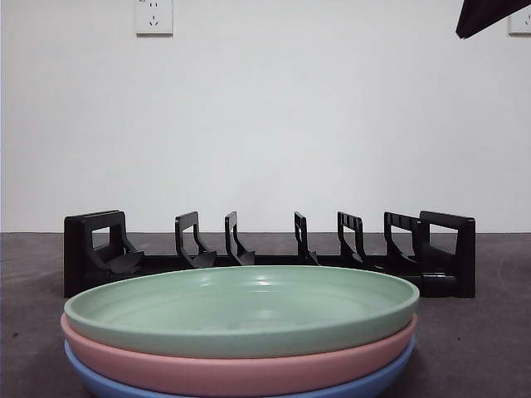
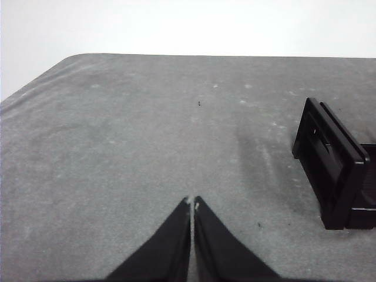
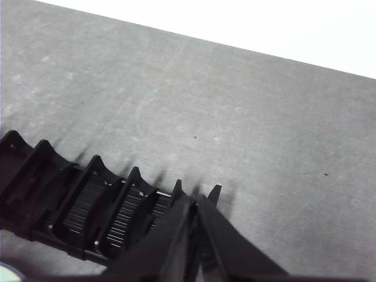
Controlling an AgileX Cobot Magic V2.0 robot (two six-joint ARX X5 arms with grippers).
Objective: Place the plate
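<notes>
Three plates are stacked near the front of the table: a green plate (image 1: 241,308) on top, a pink plate (image 1: 241,365) under it, and a blue plate (image 1: 108,383) at the bottom. A black plate rack (image 1: 265,253) with several upright dividers stands behind them, with nothing in its slots. My right gripper (image 3: 195,201) is shut and empty, held above the rack (image 3: 76,200); an arm shows as a black tip (image 1: 485,15) at the top right of the front view. My left gripper (image 2: 192,202) is shut and empty over bare table, beside one end of the rack (image 2: 335,161).
The grey tabletop (image 2: 117,147) runs to a white wall. Wall sockets (image 1: 153,15) are high on the wall. The table's rounded corner (image 2: 70,59) shows in the left wrist view.
</notes>
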